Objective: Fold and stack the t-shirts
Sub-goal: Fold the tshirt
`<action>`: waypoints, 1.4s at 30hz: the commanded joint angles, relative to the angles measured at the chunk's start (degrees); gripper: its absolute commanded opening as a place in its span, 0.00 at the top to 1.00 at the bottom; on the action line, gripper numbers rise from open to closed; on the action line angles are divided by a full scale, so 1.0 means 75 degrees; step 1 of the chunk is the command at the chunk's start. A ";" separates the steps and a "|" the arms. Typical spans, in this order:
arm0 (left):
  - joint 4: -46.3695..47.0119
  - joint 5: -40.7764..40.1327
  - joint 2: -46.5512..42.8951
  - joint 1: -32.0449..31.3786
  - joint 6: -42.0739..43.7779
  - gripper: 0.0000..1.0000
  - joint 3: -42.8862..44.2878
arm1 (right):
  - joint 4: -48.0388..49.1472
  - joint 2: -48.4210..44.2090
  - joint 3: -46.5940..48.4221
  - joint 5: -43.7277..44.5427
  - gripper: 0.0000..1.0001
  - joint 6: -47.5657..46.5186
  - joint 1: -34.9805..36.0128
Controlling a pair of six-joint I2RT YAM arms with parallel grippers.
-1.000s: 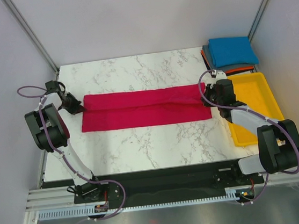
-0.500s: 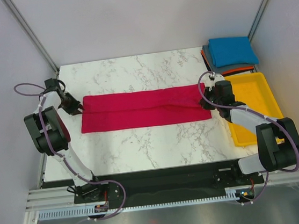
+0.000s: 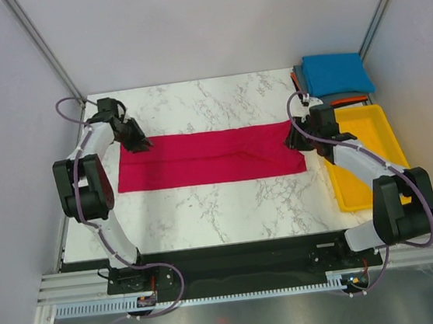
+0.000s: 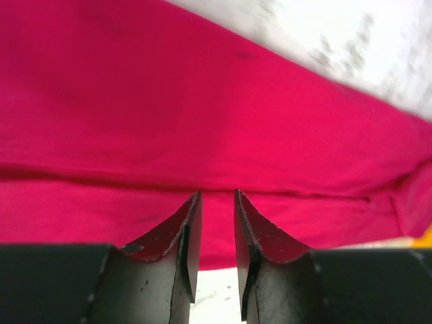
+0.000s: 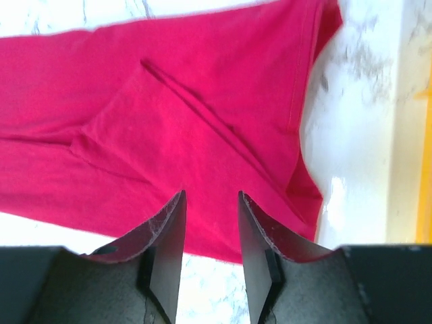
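The crimson-red t-shirt (image 3: 208,157) lies flat on the marble table as a long folded band. My left gripper (image 3: 141,145) is at its far left corner; in the left wrist view (image 4: 216,202) its jaws stand a little apart over the red cloth (image 4: 202,115), holding nothing. My right gripper (image 3: 295,140) is at the shirt's right end; in the right wrist view (image 5: 210,202) it is open above the cloth (image 5: 169,115), near a folded sleeve. A bright blue folded tee (image 3: 337,73) lies on top of dark grey and orange ones (image 3: 327,102) at the far right.
A yellow plastic tray (image 3: 367,162) sits along the right edge, beneath my right forearm. Marble tabletop (image 3: 206,210) shows before and behind the shirt. Frame posts stand at the back corners.
My left gripper has swung from the shirt's left edge up and right to its far left corner. My right gripper has hardly moved. The shirt has kept its place.
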 commanded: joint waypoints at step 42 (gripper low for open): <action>0.2125 0.3602 -0.1949 -0.1140 -0.0507 0.67 -0.2828 | -0.1444 0.5511 0.5322 -0.3465 0.48 -0.3076 0.0449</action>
